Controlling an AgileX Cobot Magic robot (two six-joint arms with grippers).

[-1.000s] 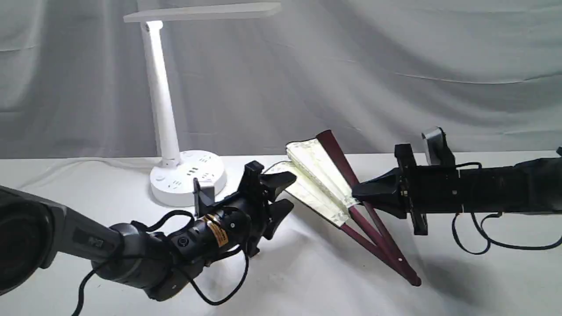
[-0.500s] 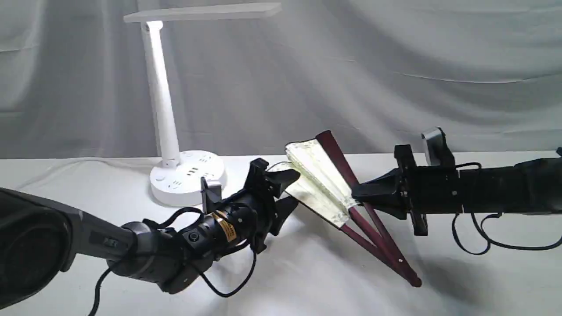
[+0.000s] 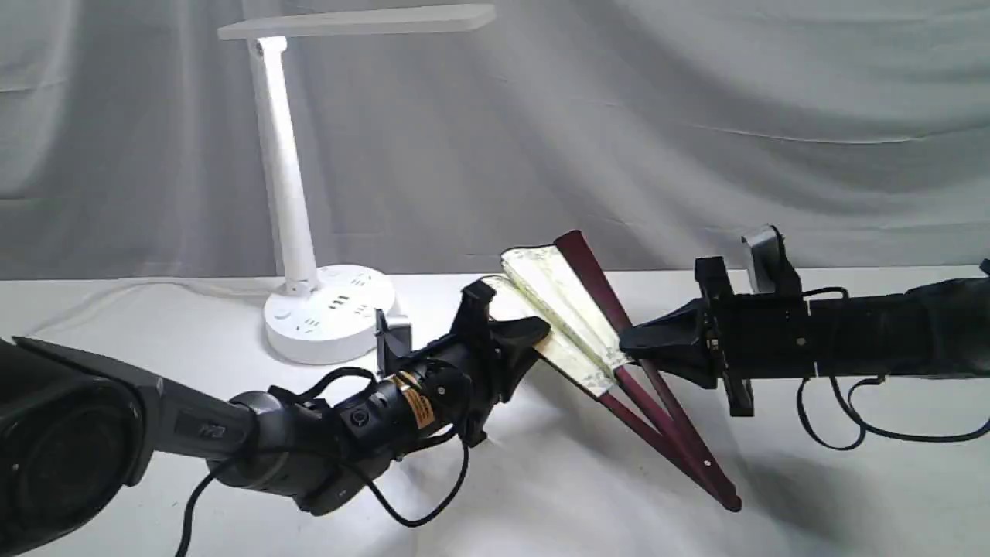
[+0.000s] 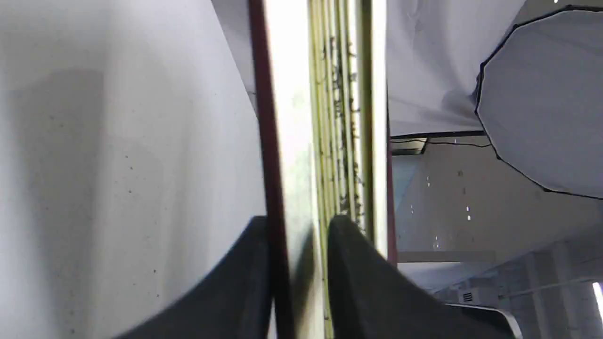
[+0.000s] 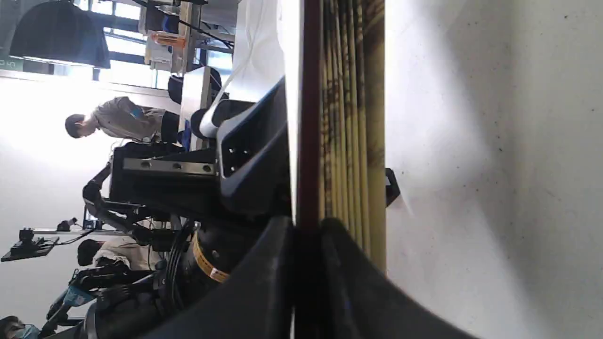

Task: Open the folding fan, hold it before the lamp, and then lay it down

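Fingers grip both edges, left fingers pinching the lower rib and right fingers the upper rib of the fan, barely spread, pivot below the right gripper; uneven pulling could tear its paper.

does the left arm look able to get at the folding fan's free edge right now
Likely yes: the left pincer has a finger on either side of the folding fan at its free outer edge, with nothing between them. The right pincer grips the other rib, clear of it.
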